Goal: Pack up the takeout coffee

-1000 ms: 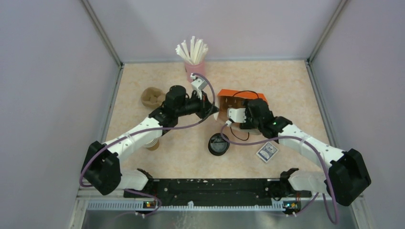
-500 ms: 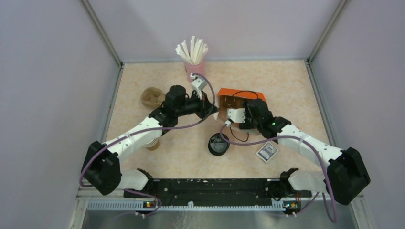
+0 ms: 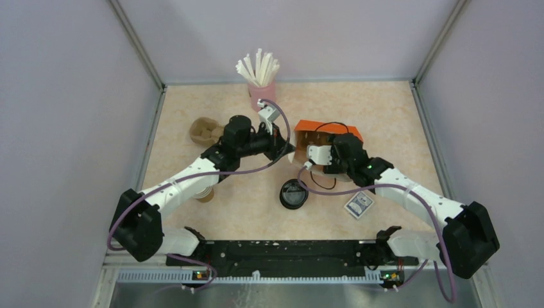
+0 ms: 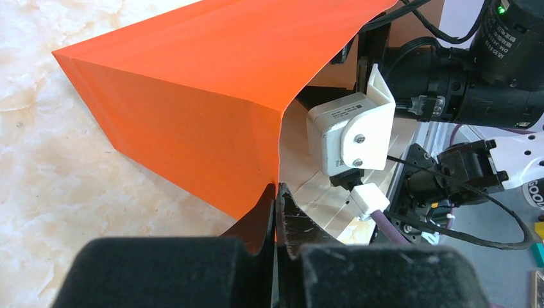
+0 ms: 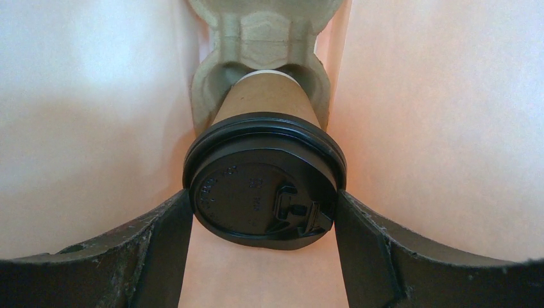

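Observation:
The takeout coffee (image 5: 264, 192), a brown paper cup with a black sip lid, lies inside the orange bag (image 3: 327, 128). Its base sits in a pulp carrier (image 5: 260, 38) deep in the bag. My right gripper (image 5: 264, 212) holds the cup, one finger pressed against each side of the lid rim. In the top view the bag lies on its side and my right gripper's fingers are hidden inside its mouth. My left gripper (image 4: 277, 192) is shut on the edge of the orange bag (image 4: 192, 96) at its mouth, holding it up.
A pink cup of white straws (image 3: 260, 80) stands at the back. A pulp tray (image 3: 204, 130) lies at the left, and a lidless brown cup (image 3: 205, 194) shows under my left arm. A loose black lid (image 3: 294, 194) and a small packet (image 3: 359, 204) lie in front.
The bag's mouth and both grippers have barely moved. Both grips are unchanged.

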